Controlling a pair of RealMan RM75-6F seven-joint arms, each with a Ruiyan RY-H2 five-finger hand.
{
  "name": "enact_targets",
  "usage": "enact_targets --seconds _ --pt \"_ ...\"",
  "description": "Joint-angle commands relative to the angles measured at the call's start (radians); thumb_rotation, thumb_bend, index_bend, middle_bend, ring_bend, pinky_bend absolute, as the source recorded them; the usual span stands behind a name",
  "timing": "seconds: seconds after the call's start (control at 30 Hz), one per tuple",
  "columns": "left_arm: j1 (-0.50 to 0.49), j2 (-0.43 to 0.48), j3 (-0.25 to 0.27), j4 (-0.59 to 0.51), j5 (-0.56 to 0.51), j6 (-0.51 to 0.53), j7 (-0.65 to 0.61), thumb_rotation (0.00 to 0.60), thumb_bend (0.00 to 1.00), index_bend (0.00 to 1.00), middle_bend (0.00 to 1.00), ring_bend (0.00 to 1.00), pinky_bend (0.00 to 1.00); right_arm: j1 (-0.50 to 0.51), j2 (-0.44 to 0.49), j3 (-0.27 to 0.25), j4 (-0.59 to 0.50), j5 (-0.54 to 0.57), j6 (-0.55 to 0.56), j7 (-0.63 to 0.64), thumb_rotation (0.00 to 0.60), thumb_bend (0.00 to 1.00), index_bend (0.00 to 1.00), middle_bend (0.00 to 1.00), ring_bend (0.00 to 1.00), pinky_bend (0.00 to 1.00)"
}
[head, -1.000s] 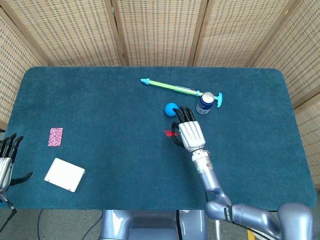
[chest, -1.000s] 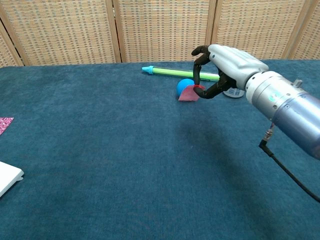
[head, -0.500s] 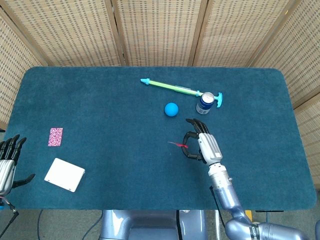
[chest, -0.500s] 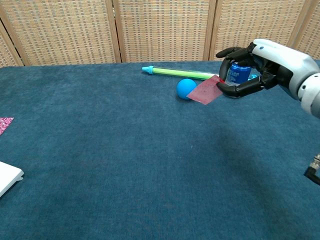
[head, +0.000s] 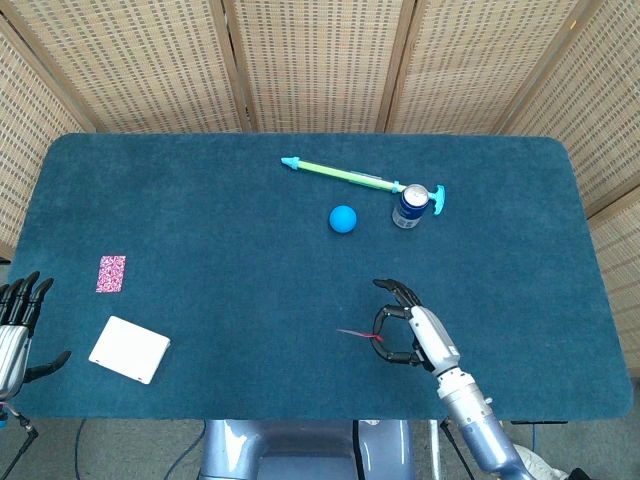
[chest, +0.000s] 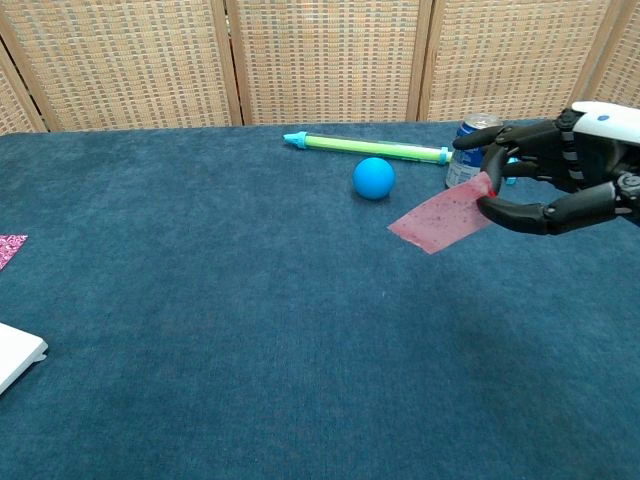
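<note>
My right hand (head: 412, 335) (chest: 560, 182) hangs above the near right of the blue table (head: 200, 220), pinching a thin pink card (chest: 440, 217) (head: 355, 333) by one corner. The card sticks out to the left of the hand, lifted off the cloth. My left hand (head: 14, 328) hovers at the table's near left edge with its fingers spread and nothing in it. It does not show in the chest view.
A blue ball (head: 343, 218) (chest: 374, 178), a blue drink can (head: 409, 205) (chest: 466, 160) and a long green pump (head: 350, 176) (chest: 370, 148) lie at the back middle. A second pink card (head: 111, 273) and a white box (head: 129, 349) sit near the left front.
My right hand has drawn back from beside the blue ball toward the table's near edge, carrying the pink card with it. The left hand has barely shifted.
</note>
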Motion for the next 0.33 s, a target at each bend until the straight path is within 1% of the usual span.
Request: enact_targets --seconds 0.03,0.17,0.33 --pt "0.001 0.000 0.002 -0.002 0.006 0.003 0.002 0.600 0.12 0.00 0.00 0.00 0.04 -0.020 0.040 -0.024 -0.023 -0.036 -0.003 0.065 0.600 0.56 0.64 0.19 0.00 0.00" --pt "0.002 0.000 0.000 -0.004 0.007 0.004 0.004 0.600 0.12 0.00 0.00 0.00 0.04 -0.034 0.074 -0.044 -0.026 -0.084 0.005 0.121 0.600 0.56 0.64 0.19 0.00 0.00" --pt "0.002 -0.002 -0.001 -0.006 0.010 0.005 0.012 0.600 0.12 0.00 0.00 0.00 0.04 -0.045 0.095 -0.062 -0.026 -0.128 0.018 0.153 0.600 0.56 0.64 0.19 0.00 0.00"
